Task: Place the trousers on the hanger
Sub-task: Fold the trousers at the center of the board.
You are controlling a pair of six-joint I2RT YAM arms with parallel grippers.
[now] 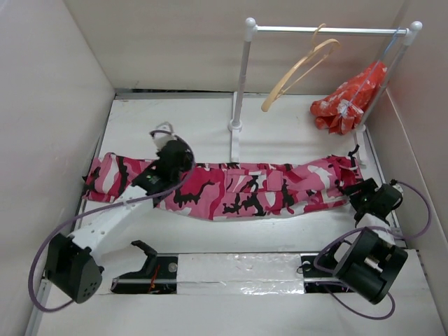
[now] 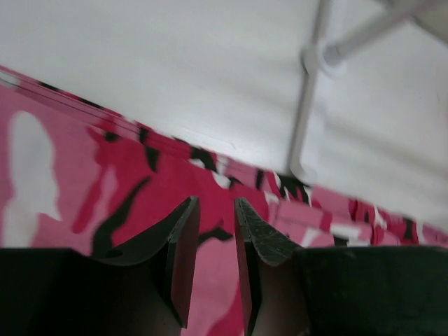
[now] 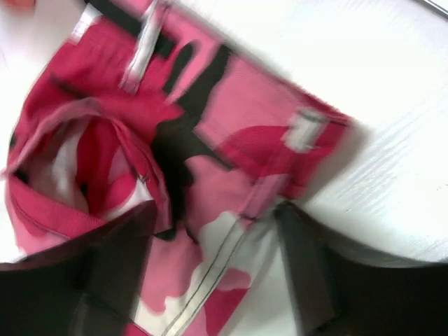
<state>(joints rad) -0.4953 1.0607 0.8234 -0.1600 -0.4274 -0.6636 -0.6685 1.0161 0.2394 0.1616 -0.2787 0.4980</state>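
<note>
The camouflage trousers (image 1: pixel 245 185) lie flat across the table from left to right, with the waist end at the right. My left gripper (image 1: pixel 178 155) hovers over their far edge toward the left end. In the left wrist view the gripper (image 2: pixel 217 203) has only a narrow gap between its jaws, with nothing held and the trousers (image 2: pixel 70 189) below. My right gripper (image 1: pixel 353 190) is open wide at the waist end. In the right wrist view it (image 3: pixel 215 210) straddles the waistband of the trousers (image 3: pixel 210 105). The wooden hanger (image 1: pixel 301 66) hangs on the rack rail, far from both grippers.
A white clothes rack (image 1: pixel 241 77) stands at the back, its post foot just behind the trousers; the post also shows in the left wrist view (image 2: pixel 306 112). An orange-red floral cloth (image 1: pixel 348 98) hangs at the rack's right end. Walls enclose the table on the left, back and right.
</note>
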